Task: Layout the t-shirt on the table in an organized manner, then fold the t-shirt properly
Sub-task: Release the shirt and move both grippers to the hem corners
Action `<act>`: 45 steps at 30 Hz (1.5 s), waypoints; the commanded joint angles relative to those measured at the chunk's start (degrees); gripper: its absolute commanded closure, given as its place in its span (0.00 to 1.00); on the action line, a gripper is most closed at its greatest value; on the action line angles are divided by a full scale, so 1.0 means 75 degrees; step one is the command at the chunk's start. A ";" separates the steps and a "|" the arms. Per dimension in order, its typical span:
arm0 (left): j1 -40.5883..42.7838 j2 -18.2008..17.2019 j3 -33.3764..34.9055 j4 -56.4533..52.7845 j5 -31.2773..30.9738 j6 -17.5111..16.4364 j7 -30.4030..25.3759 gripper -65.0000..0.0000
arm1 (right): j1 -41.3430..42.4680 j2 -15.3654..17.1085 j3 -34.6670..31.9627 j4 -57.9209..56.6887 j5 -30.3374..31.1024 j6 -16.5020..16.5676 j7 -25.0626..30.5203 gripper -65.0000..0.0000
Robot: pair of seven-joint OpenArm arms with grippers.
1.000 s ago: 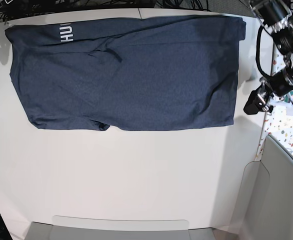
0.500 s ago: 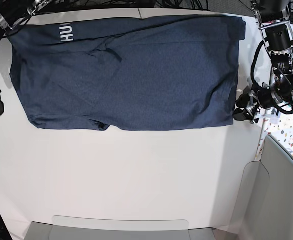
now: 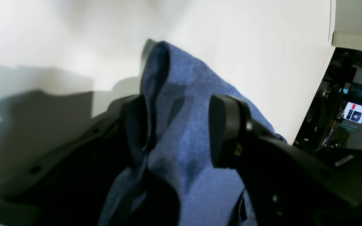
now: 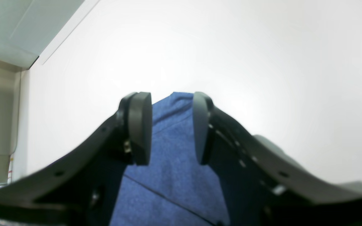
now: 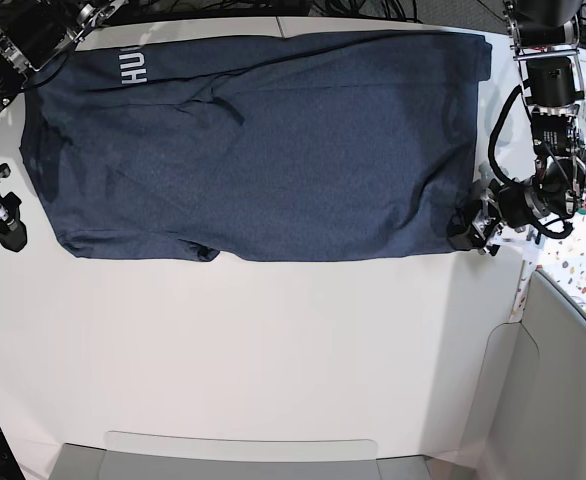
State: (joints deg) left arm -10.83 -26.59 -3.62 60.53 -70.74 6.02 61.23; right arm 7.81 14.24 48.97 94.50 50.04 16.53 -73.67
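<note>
You are looking at a dark heathered navy-blue cloth t-shirt (image 5: 263,150) lying spread across the far half of the large matte white table (image 5: 273,350), its long edges running left to right. White block letters "HU" (image 5: 133,67) are showing at its far left corner, and shallow wrinkles are crossing the cloth near the middle and toward the right edge.

Your left gripper (image 5: 466,229) is sitting at the near right corner of the shirt in the base view. In the left wrist view, that left gripper (image 3: 174,130) is standing with its dark pads spread wide, and a raised ridge of the blue cloth (image 3: 181,125) is passing between them; the cloth is lying against one pad (image 3: 134,128) while the other pad (image 3: 223,130) is standing clear of it, so nothing is being pinched.

Your right gripper (image 5: 8,232) is sitting at the near left corner of the shirt, just off its edge. In the right wrist view, the right gripper (image 4: 171,127) is holding its two pads partly apart, with the shirt's corner (image 4: 171,157) lying between them on the white surface; a gap is showing beside each pad, so the cloth is not being clamped.

A speckled terrazzo-patterned strip (image 5: 573,270) is showing past the table's right edge.
</note>
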 commanded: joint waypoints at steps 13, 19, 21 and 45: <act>0.0055 0.0222 0.0113 -0.0059 0.0494 0.0234 0.0211 0.92 | 0.0335 0.0147 0.0017 -0.0872 0.0132 0.0052 0.0146 0.67; 0.0055 0.0199 0.0113 -0.0059 0.0506 0.0234 0.0199 1.00 | 0.1050 0.0205 0.0017 -0.1833 -0.0008 0.0052 0.0146 0.67; 0.0055 0.0210 0.0113 -0.0059 0.0506 0.0234 0.0199 1.00 | 0.1484 0.0311 -0.0006 -0.2150 -0.0489 0.0040 0.0146 0.66; 0.0078 0.0187 0.0113 -0.0071 0.0506 0.0234 0.0047 1.00 | 0.2539 0.1800 -0.3042 -0.5538 -0.1649 0.0907 0.1612 0.26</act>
State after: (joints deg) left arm -10.61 -24.64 -3.31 60.14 -70.67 6.04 61.08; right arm 24.88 26.83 26.20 51.88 36.07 22.83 -62.61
